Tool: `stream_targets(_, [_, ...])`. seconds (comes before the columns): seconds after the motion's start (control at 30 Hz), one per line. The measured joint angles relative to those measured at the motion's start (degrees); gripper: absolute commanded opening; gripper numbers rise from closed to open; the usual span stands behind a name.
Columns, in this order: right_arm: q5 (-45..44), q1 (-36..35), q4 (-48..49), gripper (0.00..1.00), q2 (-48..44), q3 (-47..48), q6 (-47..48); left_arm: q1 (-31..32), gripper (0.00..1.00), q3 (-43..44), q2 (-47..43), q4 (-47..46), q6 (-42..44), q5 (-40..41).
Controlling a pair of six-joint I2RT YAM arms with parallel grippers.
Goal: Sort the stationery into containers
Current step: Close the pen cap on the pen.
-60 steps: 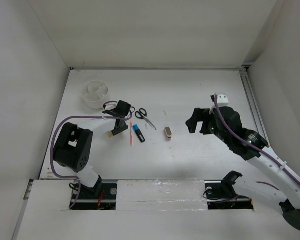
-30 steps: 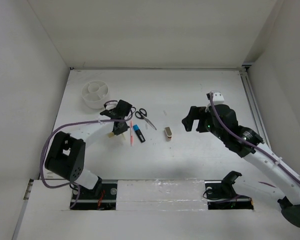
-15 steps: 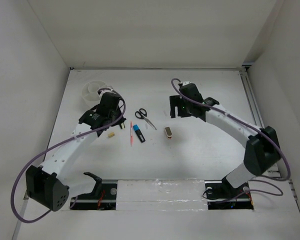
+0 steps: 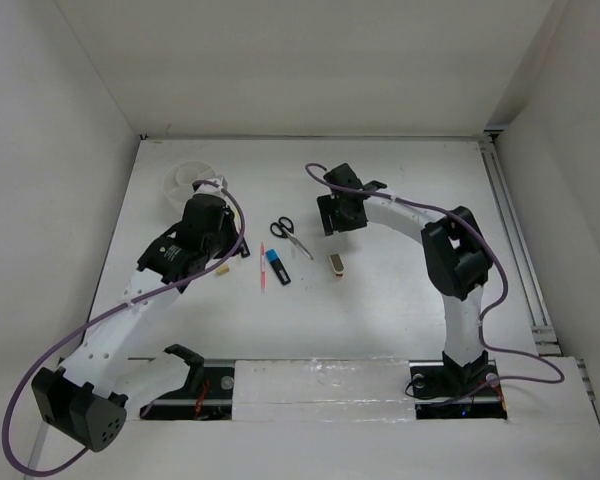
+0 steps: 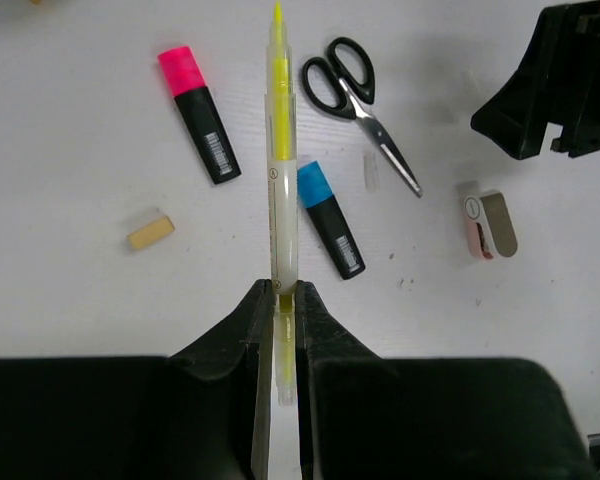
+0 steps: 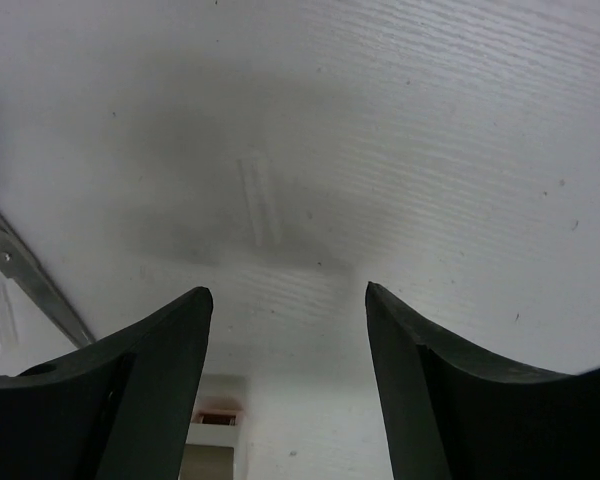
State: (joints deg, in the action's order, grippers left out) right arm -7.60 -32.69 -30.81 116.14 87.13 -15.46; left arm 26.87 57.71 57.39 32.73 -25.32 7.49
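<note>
The left hand [image 5: 280,292] pinches the near end of a thin yellow highlighter pen [image 5: 280,150] between its black fingers [image 5: 248,320], the pen pointing straight away above the white table [image 5: 80,300]. On the table to its left lie a pink-and-black highlighter [image 5: 200,113] and a tiny beige eraser [image 5: 150,230]. To its right lie a blue-and-black highlighter [image 5: 330,218], black-handled scissors [image 5: 358,88] and a small tan-grey block [image 5: 491,225]. The other arm [image 5: 565,80] fills the top right corner.

Yellow highlighter pen; black-handled scissors [image 5: 364,103]
</note>
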Motion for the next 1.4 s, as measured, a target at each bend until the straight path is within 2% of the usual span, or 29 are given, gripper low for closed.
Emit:
stream_targets(0.23, [-0.24, 0.0, -1.79, 0.61, 5.42, 7.04, 1.46, 0.0, 0.0, -2.49, -0.11, -0.85, 0.68, -0.59])
stream_targets(0.33, [-0.87, -0.13, -2.25, 0.55, 7.13, 9.11, 1.97, 0.0, 0.0, -2.51, -0.11, -1.29, 0.68, -0.59])
stream_targets(0.37, [-1.51, -0.31, -2.32, 0.5, 7.58, 9.44, 2.05, 0.0, 0.0, -2.51, -0.11, -1.42, 0.68, -0.59])
stream_targets(0.47, [-3.08, -0.72, -3.37, 0.46, 8.48, 9.7, 2.19, 0.0, 0.0, -2.51, -0.11, -1.73, 0.66, -0.52])
stream_targets(0.57, [-4.17, -1.07, -3.67, 0.43, 8.7, 9.81, 2.19, 0.0, 0.0, -2.51, -0.11, -1.75, 0.66, -0.44])
stream_targets(1.07, [-3.54, -1.14, -4.74, 0.43, 10.47, 12.57, 3.8, 0.0, 0.0, -2.51, -0.11, -1.86, 0.63, -0.37])
stream_targets(1.4, [-1.97, -1.03, -4.55, 0.31, 10.8, 12.94, 4.22, 0.0, 0.0, -2.51, -0.11, -1.88, 0.63, -0.37])
